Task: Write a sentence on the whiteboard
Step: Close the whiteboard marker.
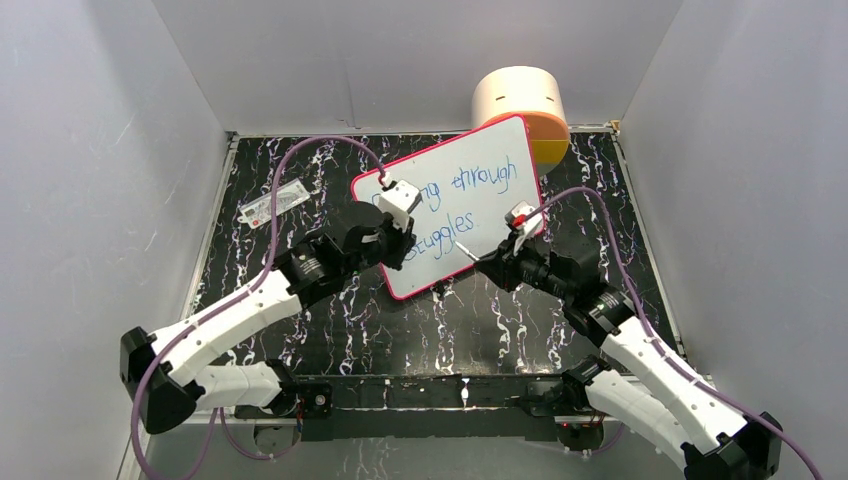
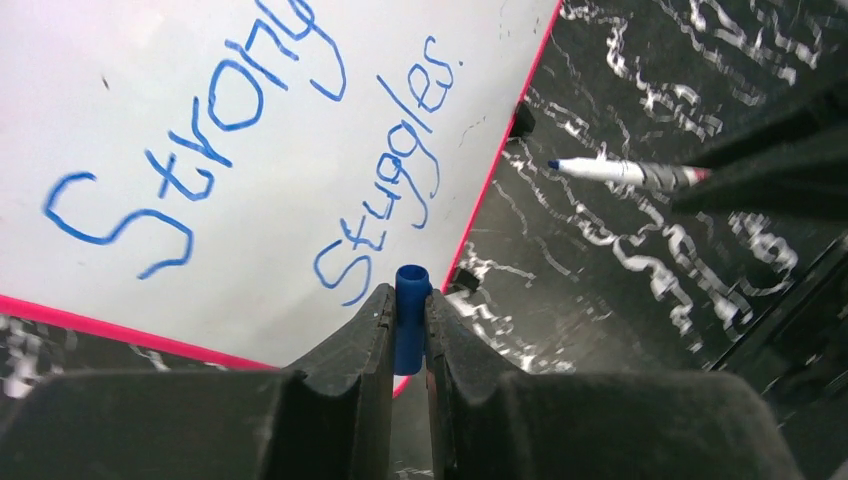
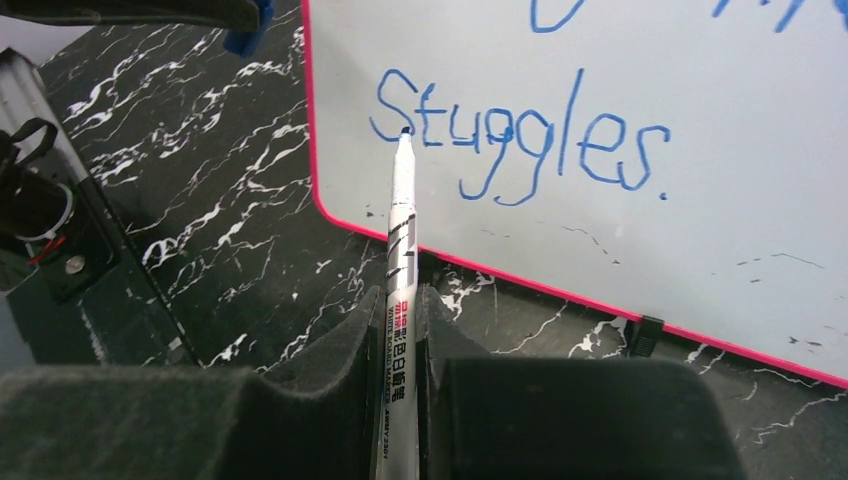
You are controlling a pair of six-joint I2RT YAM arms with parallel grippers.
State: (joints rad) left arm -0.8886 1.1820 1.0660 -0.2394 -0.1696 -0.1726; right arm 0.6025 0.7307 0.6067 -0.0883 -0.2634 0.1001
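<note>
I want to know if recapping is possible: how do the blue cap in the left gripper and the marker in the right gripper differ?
The blue cap is solid blue; the marker has a white printed barrel with a dark tip. The blue cap is a short stub barely clearing the jaws of the left gripper; the marker reaches far beyond the jaws of the right gripper. Shared: each is clamped between shut jaws.

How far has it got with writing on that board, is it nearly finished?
Nearly finished, it seems. Done: the sentence on the whiteboard reads "Strong through Stuggles." and ends in a full stop. In hand: the right gripper grips the marker, its tip apparently lifted off the board; the left gripper grips the blue cap. Left, probably: capping the marker.
</note>
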